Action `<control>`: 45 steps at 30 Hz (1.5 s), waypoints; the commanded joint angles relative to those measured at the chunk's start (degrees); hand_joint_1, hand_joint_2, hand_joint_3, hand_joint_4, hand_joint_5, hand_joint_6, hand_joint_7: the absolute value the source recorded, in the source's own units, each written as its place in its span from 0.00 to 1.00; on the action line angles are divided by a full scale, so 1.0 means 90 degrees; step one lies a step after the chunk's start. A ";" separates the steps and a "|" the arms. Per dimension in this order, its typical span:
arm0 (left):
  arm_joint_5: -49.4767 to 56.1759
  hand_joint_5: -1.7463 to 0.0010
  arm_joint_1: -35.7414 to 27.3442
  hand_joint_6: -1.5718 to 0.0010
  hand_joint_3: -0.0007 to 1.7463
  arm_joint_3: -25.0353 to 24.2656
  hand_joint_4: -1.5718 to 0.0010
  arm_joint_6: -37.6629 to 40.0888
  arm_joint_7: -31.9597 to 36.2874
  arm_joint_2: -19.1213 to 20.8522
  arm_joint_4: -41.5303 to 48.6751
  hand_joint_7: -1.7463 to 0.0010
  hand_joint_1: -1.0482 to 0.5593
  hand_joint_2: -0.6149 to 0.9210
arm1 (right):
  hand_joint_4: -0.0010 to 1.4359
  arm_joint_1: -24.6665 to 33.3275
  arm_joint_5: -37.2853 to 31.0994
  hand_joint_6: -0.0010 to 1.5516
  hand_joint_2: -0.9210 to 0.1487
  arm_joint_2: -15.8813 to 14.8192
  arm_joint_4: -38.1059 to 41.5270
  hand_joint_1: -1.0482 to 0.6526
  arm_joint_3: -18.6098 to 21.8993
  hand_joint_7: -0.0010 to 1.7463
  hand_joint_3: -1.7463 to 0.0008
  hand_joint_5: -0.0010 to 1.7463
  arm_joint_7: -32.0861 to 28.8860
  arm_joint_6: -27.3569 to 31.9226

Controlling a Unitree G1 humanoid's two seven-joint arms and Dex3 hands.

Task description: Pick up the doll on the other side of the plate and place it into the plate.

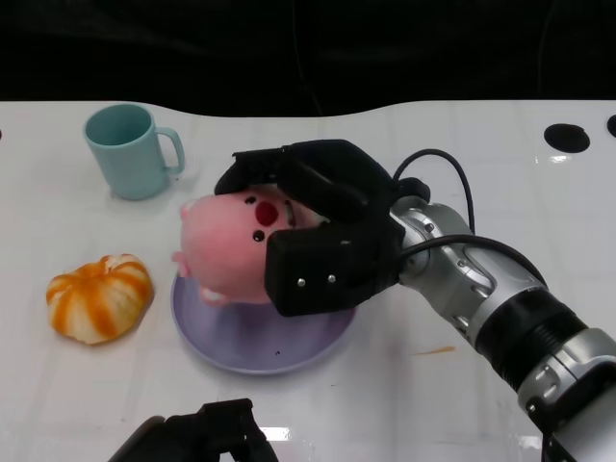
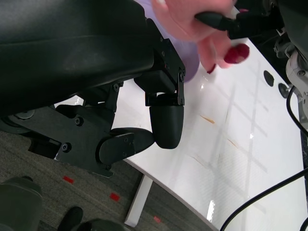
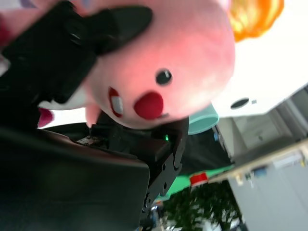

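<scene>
The mug (image 1: 130, 149) and pumpkin (image 1: 100, 297) are crowding the plate's (image 1: 260, 346) left side, while the right hand (image 1: 322, 226) and doll (image 1: 231, 245) are covering its far half. Bare tabletop (image 1: 423, 375) is lying open to the right.

We see a teal mug (image 1: 128, 149) standing upright on the white table (image 1: 462, 385), well apart from an orange-striped pumpkin (image 1: 100, 297).

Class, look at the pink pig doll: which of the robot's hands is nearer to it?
Right. The right hand grips the pink pig doll over the purple plate; the left hand sits apart at the table's near edge.
</scene>
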State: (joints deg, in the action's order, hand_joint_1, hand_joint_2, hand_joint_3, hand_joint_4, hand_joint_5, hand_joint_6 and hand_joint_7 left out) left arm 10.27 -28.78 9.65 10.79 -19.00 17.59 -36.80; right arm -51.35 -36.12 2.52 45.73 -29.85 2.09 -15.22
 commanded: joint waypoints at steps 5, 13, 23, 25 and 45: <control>0.0194 0.00 -0.0077 0.63 0.36 0.0032 0.62 0.0017 0.0116 0.0021 -0.0139 0.23 0.52 0.96 | 0.01 0.0035 -0.0140 0.11 0.00 -0.0350 -0.0766 0.13 -0.0263 0.00 0.88 0.16 0.1151 0.0478; 0.0120 0.00 0.0010 0.63 0.37 0.0006 0.61 0.0031 0.0113 -0.0051 -0.0107 0.20 0.52 0.95 | 0.00 0.0190 -0.0183 0.06 0.00 -0.0642 -0.1325 0.07 -0.0336 0.00 0.86 0.09 0.1645 0.0715; 0.0098 0.00 0.0083 0.64 0.39 -0.0047 0.60 0.0247 0.0045 -0.0005 -0.0238 0.19 0.52 0.94 | 0.02 0.0814 0.0163 0.06 0.00 -0.1127 -0.2726 0.08 0.0019 0.01 0.84 0.09 0.1920 0.0725; 0.0115 0.00 0.0107 0.64 0.39 -0.0035 0.60 0.0259 0.0054 0.0000 -0.0239 0.19 0.52 0.93 | 0.04 0.1079 0.0387 0.07 0.00 -0.1243 -0.3050 0.08 0.0207 0.02 0.84 0.11 0.1896 0.0642; 0.0099 0.00 0.0354 0.62 0.41 0.0011 0.60 0.0313 0.0083 -0.0045 -0.0022 0.21 0.53 0.92 | 0.32 0.4330 0.3130 0.44 0.00 -0.2231 -0.4909 0.38 0.1970 0.23 0.96 0.68 0.2272 -0.0790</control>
State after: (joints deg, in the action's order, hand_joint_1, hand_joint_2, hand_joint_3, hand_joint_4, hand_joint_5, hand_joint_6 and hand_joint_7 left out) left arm 11.28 -25.85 9.79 13.03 -18.54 16.93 -37.27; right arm -13.93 -9.69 -16.47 2.50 -13.74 22.51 -21.16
